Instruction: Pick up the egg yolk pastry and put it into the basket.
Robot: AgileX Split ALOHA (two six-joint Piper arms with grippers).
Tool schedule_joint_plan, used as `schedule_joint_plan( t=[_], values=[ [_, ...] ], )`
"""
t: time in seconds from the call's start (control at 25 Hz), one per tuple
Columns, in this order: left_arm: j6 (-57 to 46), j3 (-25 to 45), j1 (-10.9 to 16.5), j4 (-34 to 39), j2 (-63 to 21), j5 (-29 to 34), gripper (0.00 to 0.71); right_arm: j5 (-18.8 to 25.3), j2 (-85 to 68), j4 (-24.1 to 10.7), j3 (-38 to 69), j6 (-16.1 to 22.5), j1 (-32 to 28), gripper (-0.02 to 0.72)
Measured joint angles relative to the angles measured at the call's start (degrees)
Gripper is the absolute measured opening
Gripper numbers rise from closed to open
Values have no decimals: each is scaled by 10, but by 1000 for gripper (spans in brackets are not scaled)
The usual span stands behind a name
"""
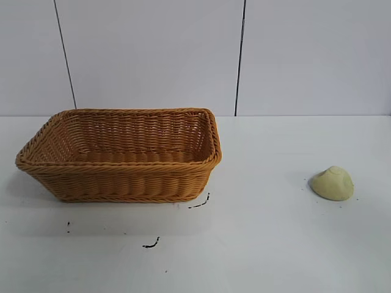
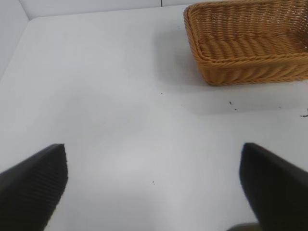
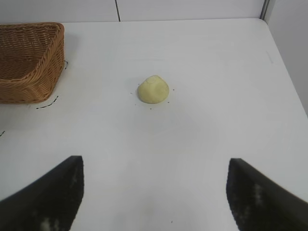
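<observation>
1. Right tool [image 3: 154,192]: fingers spread wide, holding nothing, above bare worktop [image 3: 216,96].
2. Left tool [image 2: 154,187]: likewise wide open, empty.
3. Egg yolk pastry [image 1: 332,183] rests on the worktop, well apart from the basket [image 1: 122,177], to its right.
4. Basket interior holds nothing.

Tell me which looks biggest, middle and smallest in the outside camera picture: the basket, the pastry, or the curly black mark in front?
1. basket
2. egg yolk pastry
3. curly black mark, nearest the camera yet smallest

Woven wicker basket [image 1: 122,177], smooth matte egg yolk pastry [image 1: 332,183], smooth white table [image 1: 275,244] with dark scuffs
</observation>
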Motion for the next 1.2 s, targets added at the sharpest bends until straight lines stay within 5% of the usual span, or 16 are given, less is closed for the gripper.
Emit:
schedule_joint_plan(
  t=[0.52, 1.04, 1.2],
  values=[
    [0, 0, 0, 0, 0, 0, 697, 10, 58, 6, -33, 17, 0, 582],
    [0, 0, 0, 0, 0, 0, 697, -2, 521, -1, -262, 25, 0, 613],
    [0, 0, 0, 0, 0, 0, 697, -13, 666, -3, -347, 0, 0, 613]
  ],
)
